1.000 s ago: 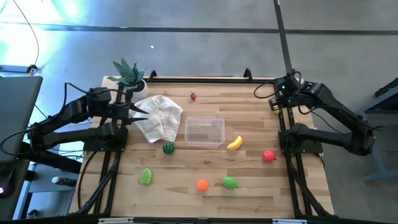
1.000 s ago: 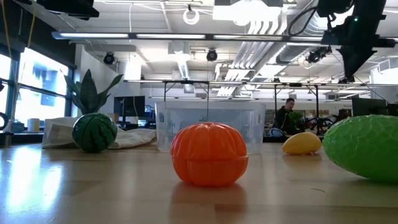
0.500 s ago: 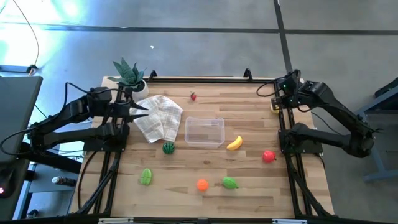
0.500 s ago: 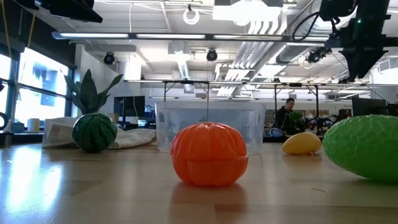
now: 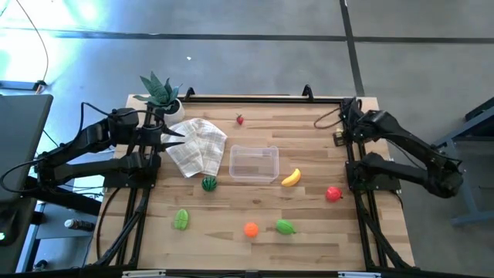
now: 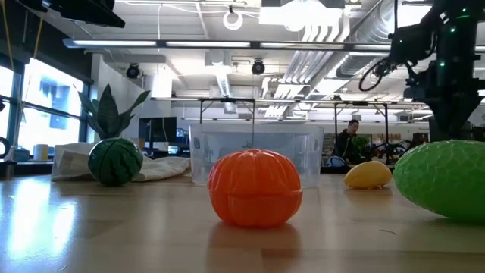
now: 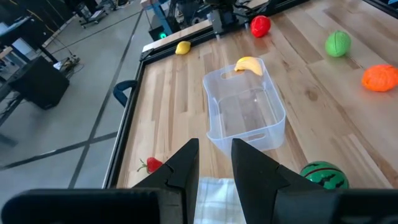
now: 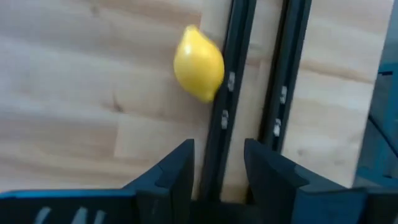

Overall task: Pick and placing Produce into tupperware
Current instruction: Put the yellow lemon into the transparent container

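— Clear plastic rectangular tupperware (image 5: 253,164) at frame centre, long axis left-right?
— Yes. Both wrist views show the yellow lemon (image 8: 198,63); right gripper (image 8: 217,163) parted, empty. Left gripper (image 7: 214,160) slightly parted, empty.

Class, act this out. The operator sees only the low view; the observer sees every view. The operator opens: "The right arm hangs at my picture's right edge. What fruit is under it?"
Observer: A lemon, lying against a black rail at the table's right edge. The right claw is open above it.
Operator: Where is the left claw?
Observer: The left claw is over the cloth, open and aimed at the tub.
Operator: Is any fruit hidden behind the tub?
Observer: Yes, a strawberry lies beyond it, near the table's far edge.
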`<state>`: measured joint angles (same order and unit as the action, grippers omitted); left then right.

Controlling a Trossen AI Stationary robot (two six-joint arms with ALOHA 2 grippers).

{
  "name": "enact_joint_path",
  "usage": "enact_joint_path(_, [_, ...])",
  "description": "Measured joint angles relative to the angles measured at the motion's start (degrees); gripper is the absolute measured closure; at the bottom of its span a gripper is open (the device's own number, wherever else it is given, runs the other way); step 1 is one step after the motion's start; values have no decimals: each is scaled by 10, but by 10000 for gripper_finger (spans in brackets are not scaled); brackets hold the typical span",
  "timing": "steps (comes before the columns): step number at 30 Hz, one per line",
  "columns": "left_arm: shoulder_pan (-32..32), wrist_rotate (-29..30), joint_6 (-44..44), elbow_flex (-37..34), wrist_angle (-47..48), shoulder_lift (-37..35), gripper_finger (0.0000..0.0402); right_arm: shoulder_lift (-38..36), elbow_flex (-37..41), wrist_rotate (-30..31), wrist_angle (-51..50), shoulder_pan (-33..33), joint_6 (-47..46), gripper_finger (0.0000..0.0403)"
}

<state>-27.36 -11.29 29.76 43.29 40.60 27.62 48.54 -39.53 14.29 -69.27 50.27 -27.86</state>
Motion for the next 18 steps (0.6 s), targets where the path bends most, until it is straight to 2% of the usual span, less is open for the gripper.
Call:
enact_joint_path(6, [0, 0, 0, 0, 0, 0, 316, 37, -9, -6, 49, 57, 42, 269])
enact_joint_path(10, [0, 0, 0, 0, 0, 0, 316, 85, 1, -42, 77, 88, 86, 269])
enact_joint_path(18, [0, 0, 0, 0, 0, 0, 316, 155, 2, -70, 104, 103, 112, 269])
